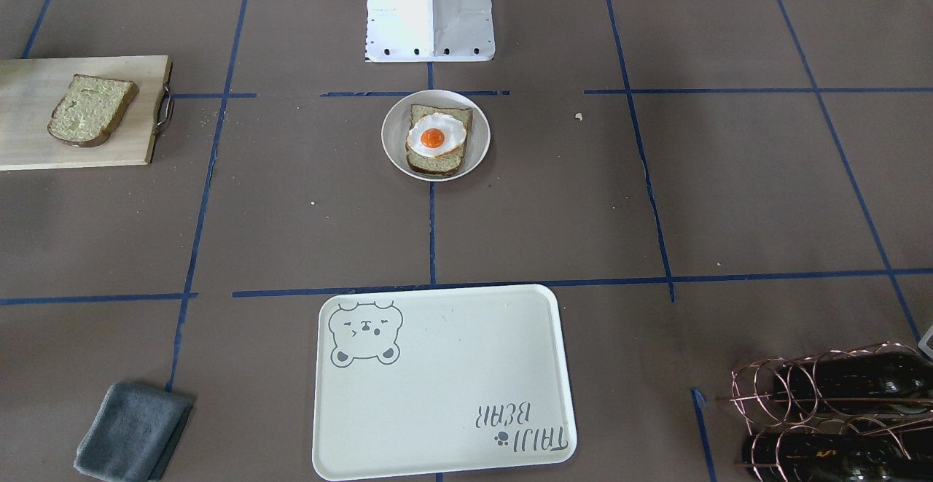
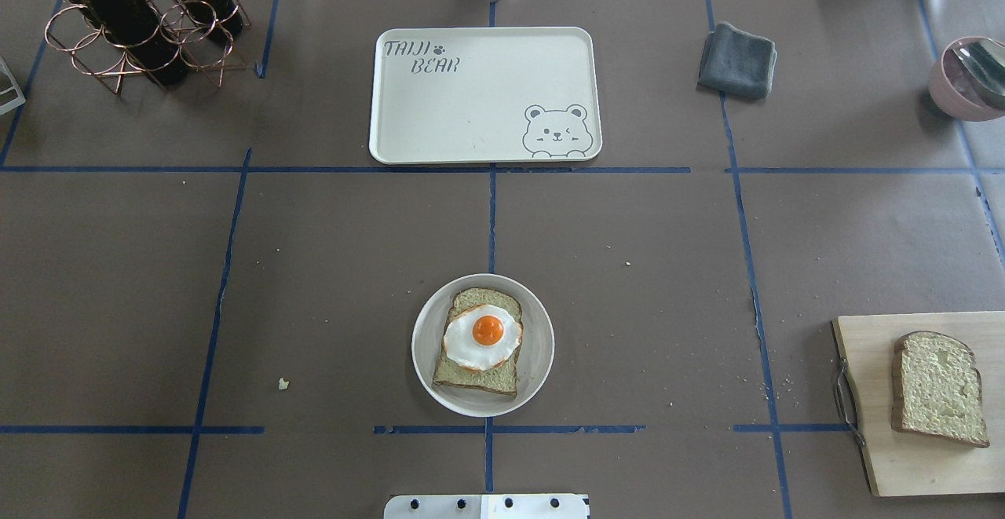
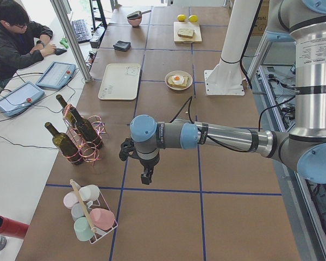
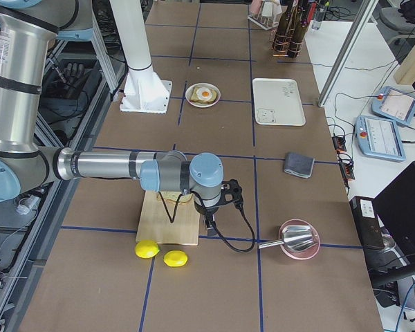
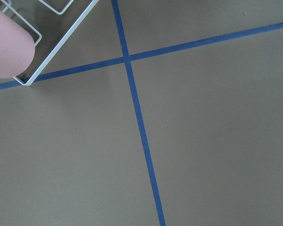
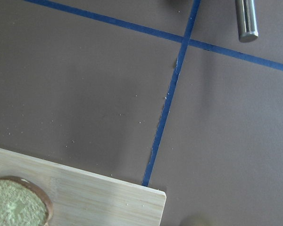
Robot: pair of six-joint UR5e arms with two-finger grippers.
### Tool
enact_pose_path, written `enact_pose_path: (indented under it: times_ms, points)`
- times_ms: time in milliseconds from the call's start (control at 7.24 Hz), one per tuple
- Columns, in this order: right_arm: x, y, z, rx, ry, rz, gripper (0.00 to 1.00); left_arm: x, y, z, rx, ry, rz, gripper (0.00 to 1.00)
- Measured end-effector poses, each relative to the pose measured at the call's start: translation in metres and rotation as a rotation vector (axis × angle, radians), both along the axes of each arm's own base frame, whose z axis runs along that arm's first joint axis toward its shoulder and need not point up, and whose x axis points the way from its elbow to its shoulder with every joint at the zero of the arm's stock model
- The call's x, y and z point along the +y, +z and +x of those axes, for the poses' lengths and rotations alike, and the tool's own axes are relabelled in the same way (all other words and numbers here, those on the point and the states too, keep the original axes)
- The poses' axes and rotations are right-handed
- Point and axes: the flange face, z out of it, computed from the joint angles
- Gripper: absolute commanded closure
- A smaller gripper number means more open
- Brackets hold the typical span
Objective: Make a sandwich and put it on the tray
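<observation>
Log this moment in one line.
round white plate: bread slice with fried egg | second bread slice: on pale wooden board | cream bear tray: no plate yet

Plate: we see a small round white plate lying flat on the surface, on the centre line near the robot's base.
Bottom bread: the lower slice, square, greenish-tan with a dark crust, lies flat in the plate.
Egg: a white fried egg with an orange yolk lies on that bread, uncovered.
Top bread: we find the second slice flat on the board, well apart from the plate, toward the robot's right.
Tray: the cream-white tray, with a grey bear face and "TAIJI BEAR" lettering, lies flat beyond the plate, well apart from it.
</observation>
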Motion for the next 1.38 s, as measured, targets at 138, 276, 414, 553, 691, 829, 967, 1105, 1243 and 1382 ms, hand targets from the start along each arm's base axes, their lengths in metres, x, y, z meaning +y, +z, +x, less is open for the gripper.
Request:
enact_pose_path:
  times_ms: [138,276,414,553,691,829,967,1105,1243,1382]
  points:
    - [-0.001,-0.003,-0.001,-0.014,0.002,0.011,0.00,0.000,0.000,0.000,0.000,0.000,0.000,0.00]
    - [-0.001,-0.006,-0.003,-0.041,0.004,0.024,0.00,0.000,0.000,0.000,0.000,0.000,-0.001,0.00]
    - [0.000,-0.007,-0.005,-0.069,0.006,0.024,0.00,0.000,0.001,0.000,0.000,0.001,-0.001,0.00]
    - [0.004,-0.006,-0.007,-0.093,0.005,0.016,0.00,0.000,0.001,0.001,0.000,0.001,-0.002,0.00]
    - [0.006,-0.009,-0.012,-0.116,-0.006,0.025,0.00,0.000,0.001,0.001,0.000,0.001,-0.003,0.00]
    - [0.007,-0.017,-0.023,-0.132,-0.016,0.034,0.01,0.000,0.002,0.001,0.000,0.001,-0.004,0.00]
    - [0.013,-0.023,-0.041,-0.144,-0.002,0.006,0.03,0.001,0.002,0.001,0.000,0.001,-0.006,0.00]
    - [0.024,-0.026,-0.064,-0.160,0.026,-0.023,0.02,0.001,0.003,0.001,0.000,0.001,-0.006,0.00]
    - [0.041,-0.028,-0.085,-0.186,0.063,-0.047,0.03,0.001,0.003,0.001,0.000,0.001,-0.006,0.00]
    - [0.058,-0.028,-0.103,-0.219,0.096,-0.074,0.03,0.001,0.003,0.001,0.001,0.001,-0.006,0.00]
